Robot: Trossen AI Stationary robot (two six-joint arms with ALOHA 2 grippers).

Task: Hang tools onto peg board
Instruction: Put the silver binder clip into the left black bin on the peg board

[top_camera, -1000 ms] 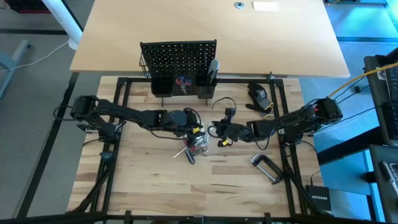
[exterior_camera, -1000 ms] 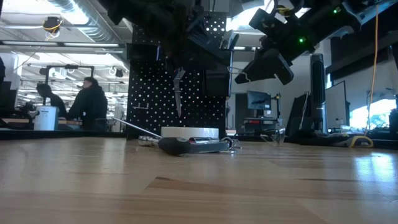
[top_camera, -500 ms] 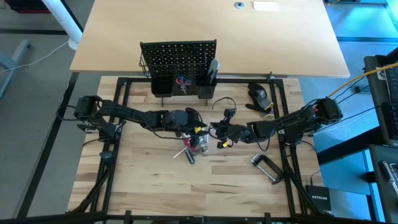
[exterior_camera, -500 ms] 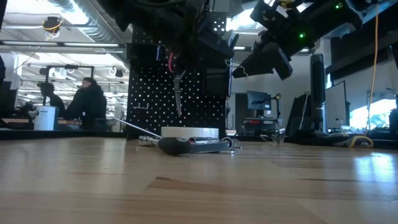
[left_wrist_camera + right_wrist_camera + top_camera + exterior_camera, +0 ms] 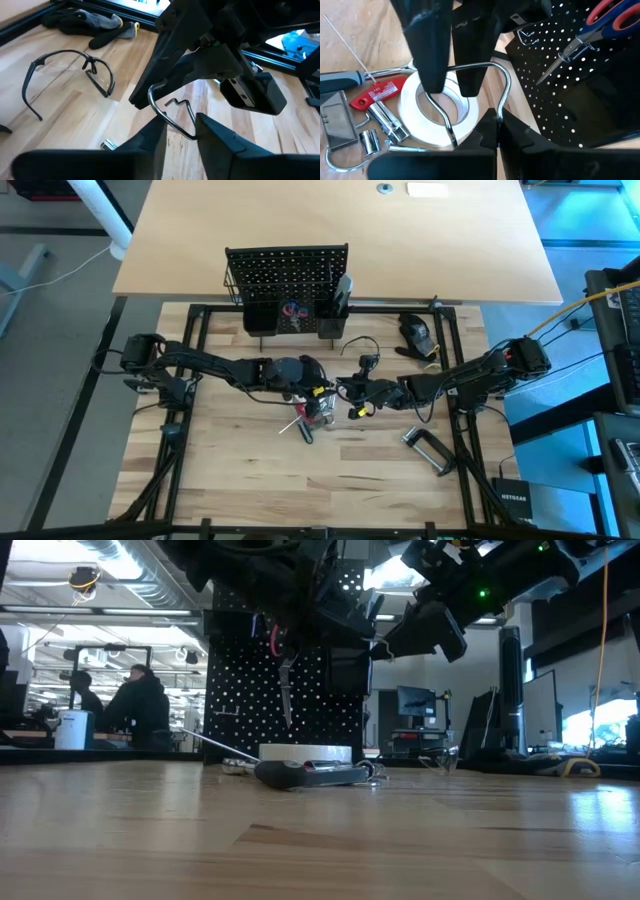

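A bent metal wire hook [image 5: 492,67] hangs in the air over the table's middle, held between both grippers. My right gripper [image 5: 497,125] is shut on one end. My left gripper [image 5: 181,131] comes from the opposite side and closes on the other end. Below them a white tape roll [image 5: 440,117] lies flat on the table among small tools. The black peg board [image 5: 287,270] stands upright at the far edge, and red-handled scissors [image 5: 607,15] hang on it. My left gripper has the hook's curved wire loop [image 5: 175,125] between its two fingertips, slanting down from the table's left; the fingers lie across the wire. The hook is clear of the table. My right gripper pinches the hook's straight leg [image 5: 499,107] between its fingertips, just below the bend, coming from the table's right and slanting slightly down. The hook stands out ahead of the fingers, above the tape roll.
A red-handled wrench [image 5: 377,92], sockets [image 5: 370,140] and a grey-handled ratchet [image 5: 342,77] lie beside the tape. A C-clamp [image 5: 430,450] lies near the right front. Safety glasses [image 5: 65,75], gloves [image 5: 85,22] and a black device [image 5: 418,335] lie at the far right.
My left gripper has edged toward my right gripper and the hook. My right gripper has tipped up a little, lifting the hook's free end slightly. The tools on the table have not moved.
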